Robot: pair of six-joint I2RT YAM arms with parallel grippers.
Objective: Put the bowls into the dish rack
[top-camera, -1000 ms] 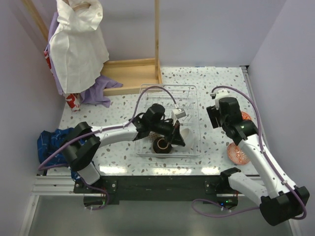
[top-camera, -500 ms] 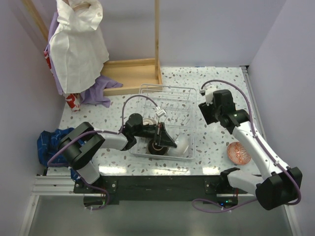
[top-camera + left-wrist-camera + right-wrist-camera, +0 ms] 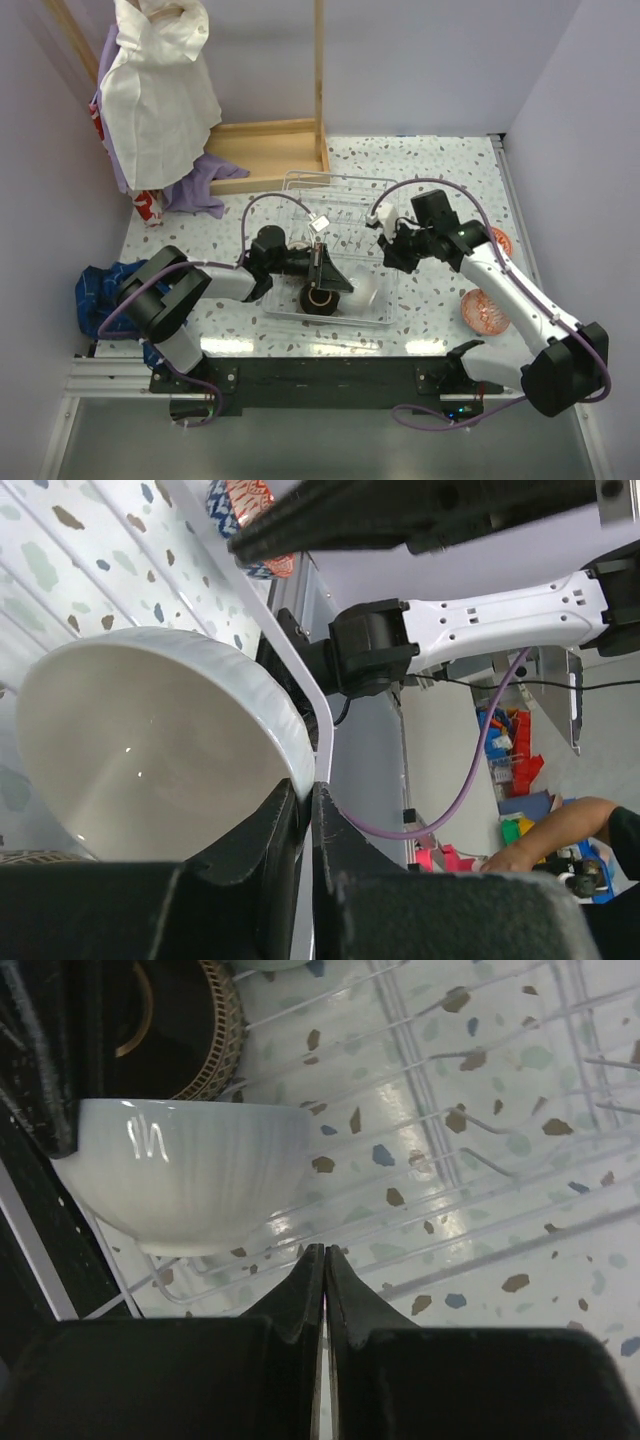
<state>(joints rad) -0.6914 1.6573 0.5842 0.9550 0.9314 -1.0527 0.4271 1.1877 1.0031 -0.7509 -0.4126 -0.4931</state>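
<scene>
The wire dish rack lies mid-table. My left gripper reaches into its near end and is shut on the rim of a white bowl. In the left wrist view the pads pinch that bowl's rim at my left gripper, beside a rack wire. A dark bowl with a gold rim stands in the rack next to it. My right gripper is shut and empty over the rack's right side. In the right wrist view it hovers just beside the white bowl and the dark bowl.
Two orange-red bowls sit on the table at the right, one near and one farther back. A wooden frame with hanging cloth stands at the back left. A blue cloth lies at the left edge.
My left gripper is still at the rack's near end with the white bowl. My right arm has swung left from the table's right side to over the rack.
</scene>
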